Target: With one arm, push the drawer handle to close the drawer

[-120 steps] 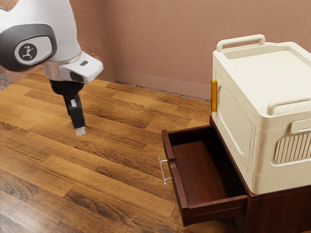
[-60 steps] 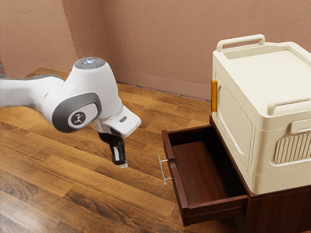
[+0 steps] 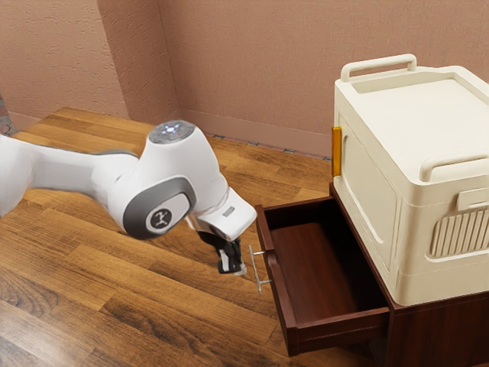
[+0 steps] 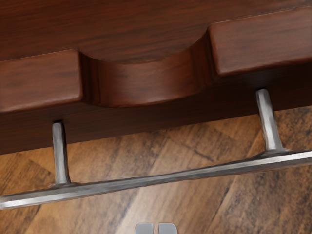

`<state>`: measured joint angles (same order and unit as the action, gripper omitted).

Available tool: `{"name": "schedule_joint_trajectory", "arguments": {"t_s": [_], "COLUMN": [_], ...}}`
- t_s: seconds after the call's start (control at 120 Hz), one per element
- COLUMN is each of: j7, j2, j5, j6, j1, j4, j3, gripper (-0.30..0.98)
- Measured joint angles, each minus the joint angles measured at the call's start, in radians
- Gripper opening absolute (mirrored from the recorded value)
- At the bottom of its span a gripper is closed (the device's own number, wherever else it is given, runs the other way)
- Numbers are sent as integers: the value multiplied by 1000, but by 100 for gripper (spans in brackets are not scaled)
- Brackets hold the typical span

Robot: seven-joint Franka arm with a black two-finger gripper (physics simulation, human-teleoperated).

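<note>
In the exterior view my gripper point(image 3: 234, 271) points down just outside the drawer handle point(image 3: 254, 264), on the exterior view's left of it. The dark red-brown drawer point(image 3: 280, 294) stands pulled out of its cabinet, and its inside shows bare wood. In the wrist view the silver handle bar point(image 4: 161, 179) runs on two posts in front of the drawer front point(image 4: 146, 83), which has a curved notch in its top edge. The gripper's fingertips point(image 4: 156, 229) are together, with a small space between them and the bar. Nothing is held.
A large cream box point(image 3: 370, 199) with raised handles and an orange strip point(image 3: 337, 151) rests on the dark cabinet point(image 3: 435, 332). The wooden surface point(image 3: 153, 306) lies around the arm, with pinkish walls point(image 3: 244, 69) behind.
The arm has swung from the exterior view's left toward its right and lower, bringing my gripper close to the handle. Drawer and box have not moved.
</note>
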<state>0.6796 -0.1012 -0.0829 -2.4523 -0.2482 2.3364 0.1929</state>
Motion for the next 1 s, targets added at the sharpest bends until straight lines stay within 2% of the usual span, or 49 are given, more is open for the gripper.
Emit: {"name": "schedule_joint_trajectory", "arguments": {"t_s": [0.692, 1.0], "j7": [30, 34], "j2": [144, 209], "j5": [-11, -8], "j6": [-69, -86], "j1": [-63, -136], "j4": [-144, -207], "j3": [-1, -1], "gripper": [-10, -10]}}
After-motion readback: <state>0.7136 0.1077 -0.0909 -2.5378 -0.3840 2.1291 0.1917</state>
